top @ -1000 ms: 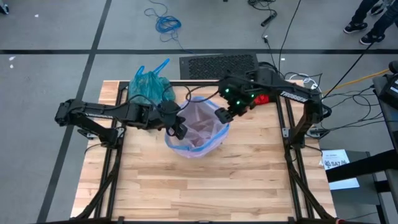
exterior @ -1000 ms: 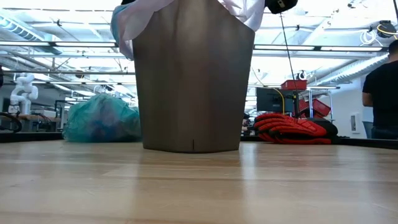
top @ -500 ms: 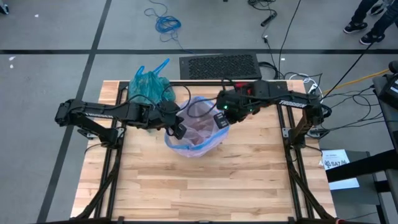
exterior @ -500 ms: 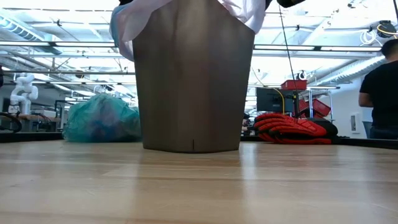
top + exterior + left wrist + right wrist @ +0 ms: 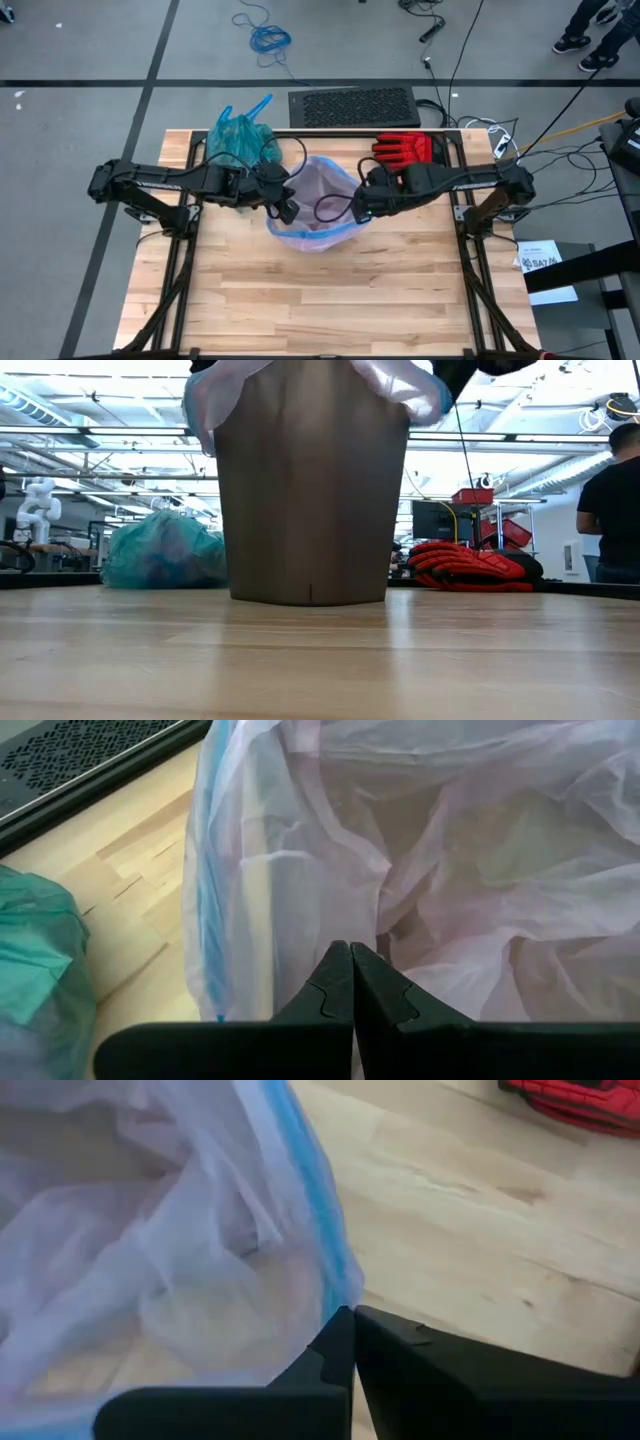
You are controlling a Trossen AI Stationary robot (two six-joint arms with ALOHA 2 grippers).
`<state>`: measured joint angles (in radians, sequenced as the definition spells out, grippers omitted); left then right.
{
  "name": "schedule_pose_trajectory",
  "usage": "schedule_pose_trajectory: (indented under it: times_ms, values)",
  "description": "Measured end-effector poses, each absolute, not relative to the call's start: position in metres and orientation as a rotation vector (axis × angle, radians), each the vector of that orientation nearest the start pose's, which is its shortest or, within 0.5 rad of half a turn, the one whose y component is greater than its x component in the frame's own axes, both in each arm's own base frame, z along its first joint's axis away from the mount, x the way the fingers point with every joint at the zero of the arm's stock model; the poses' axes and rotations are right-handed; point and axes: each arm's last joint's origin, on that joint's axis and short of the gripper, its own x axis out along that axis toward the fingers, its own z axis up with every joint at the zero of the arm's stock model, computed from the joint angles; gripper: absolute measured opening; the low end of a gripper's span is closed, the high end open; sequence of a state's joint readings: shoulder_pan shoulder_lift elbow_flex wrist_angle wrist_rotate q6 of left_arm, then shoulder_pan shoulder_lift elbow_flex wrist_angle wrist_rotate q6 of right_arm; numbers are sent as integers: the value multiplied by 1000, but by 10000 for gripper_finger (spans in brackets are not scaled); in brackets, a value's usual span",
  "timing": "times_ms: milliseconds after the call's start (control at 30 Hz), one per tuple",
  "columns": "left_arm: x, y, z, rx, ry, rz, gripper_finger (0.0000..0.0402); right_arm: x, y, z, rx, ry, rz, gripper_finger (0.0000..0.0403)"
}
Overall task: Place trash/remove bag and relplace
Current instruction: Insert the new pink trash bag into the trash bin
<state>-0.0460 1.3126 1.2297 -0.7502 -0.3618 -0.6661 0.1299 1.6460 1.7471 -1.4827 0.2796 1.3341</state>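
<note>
The teal-green bag (image 5: 241, 140) sits tied off at about eleven o'clock on the wooden table (image 5: 320, 290), its handles poking toward the far edge. The bin (image 5: 310, 490) stands upright mid-table, lined with a pale pink bag (image 5: 318, 200) whose blue strip drapes over the rim; whether anything lies inside it I cannot tell. The left gripper (image 5: 287, 210) is pinched closed on the liner at the rim's nine o'clock side, the right gripper (image 5: 358, 207) clamped on the liner edge at three o'clock. A red glove (image 5: 402, 149) lies at one o'clock.
</note>
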Motion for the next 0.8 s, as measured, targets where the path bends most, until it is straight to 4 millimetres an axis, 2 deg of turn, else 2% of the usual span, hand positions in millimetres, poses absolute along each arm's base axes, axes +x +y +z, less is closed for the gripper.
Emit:
schedule_pose_trajectory:
  times_ms: [167, 300, 433, 600, 800]
  values:
    - [266, -2, 328, -453, 682, 553, 0, 295, 25, 332, 862, 931, -980, 0]
    - [266, -2, 328, -453, 682, 555, 0, 297, 24, 305, 885, 912, -963, 0]
    - [266, -2, 328, -451, 680, 558, 0, 300, 24, 287, 926, 906, -932, 0]
    - [266, -2, 328, -449, 680, 560, 0, 302, 25, 274, 967, 939, -886, 0]
    - [265, -1, 328, -443, 676, 571, 0, 303, 27, 270, 1004, 999, -805, 0]
